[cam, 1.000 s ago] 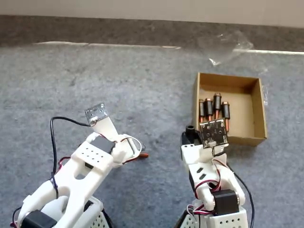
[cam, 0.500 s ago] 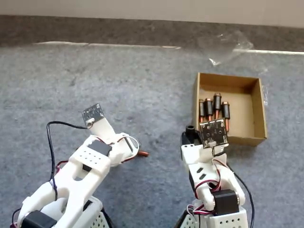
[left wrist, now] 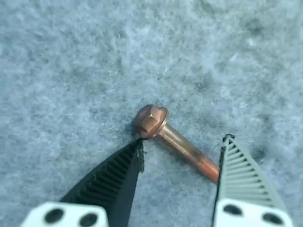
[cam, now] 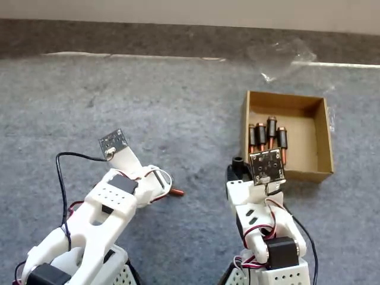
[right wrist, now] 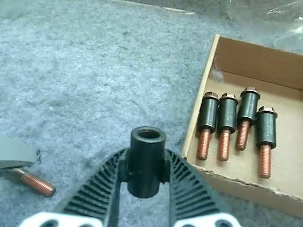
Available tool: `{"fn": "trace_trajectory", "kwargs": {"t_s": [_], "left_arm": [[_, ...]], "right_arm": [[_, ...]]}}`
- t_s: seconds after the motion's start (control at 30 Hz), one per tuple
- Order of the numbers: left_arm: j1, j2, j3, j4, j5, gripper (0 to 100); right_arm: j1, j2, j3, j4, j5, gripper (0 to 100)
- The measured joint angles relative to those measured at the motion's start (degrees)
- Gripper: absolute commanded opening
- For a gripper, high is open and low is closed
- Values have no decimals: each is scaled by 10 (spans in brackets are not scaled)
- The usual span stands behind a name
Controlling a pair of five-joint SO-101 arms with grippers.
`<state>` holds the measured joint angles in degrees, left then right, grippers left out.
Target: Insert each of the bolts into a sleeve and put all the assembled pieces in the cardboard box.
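Right, left hand [left wrist: 183, 140] is spread wide over the bolt [left wrist: 180, 145] lying flat on the worktop [cam: 178, 107], lower centre of the high view: I'd pinch mid-shank, keep it level, then feed the sleeve [right wrist: 147, 149] clamped in the right hand [right wrist: 146, 163].

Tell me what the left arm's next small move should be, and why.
Probably shut the left gripper on the bolt. It stands open astride the bolt, which lies flat and ungripped on the table. The right gripper holds a sleeve with its bore facing up, so the bolt looks like the missing half.
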<state>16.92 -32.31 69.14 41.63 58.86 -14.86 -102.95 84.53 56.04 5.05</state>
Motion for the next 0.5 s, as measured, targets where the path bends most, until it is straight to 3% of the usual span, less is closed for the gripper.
{"fn": "trace_trajectory", "kwargs": {"t_s": [0.5], "left_arm": [[-4,0,0,0,16,242]], "right_arm": [[0,0,0,0,0,4]]}}
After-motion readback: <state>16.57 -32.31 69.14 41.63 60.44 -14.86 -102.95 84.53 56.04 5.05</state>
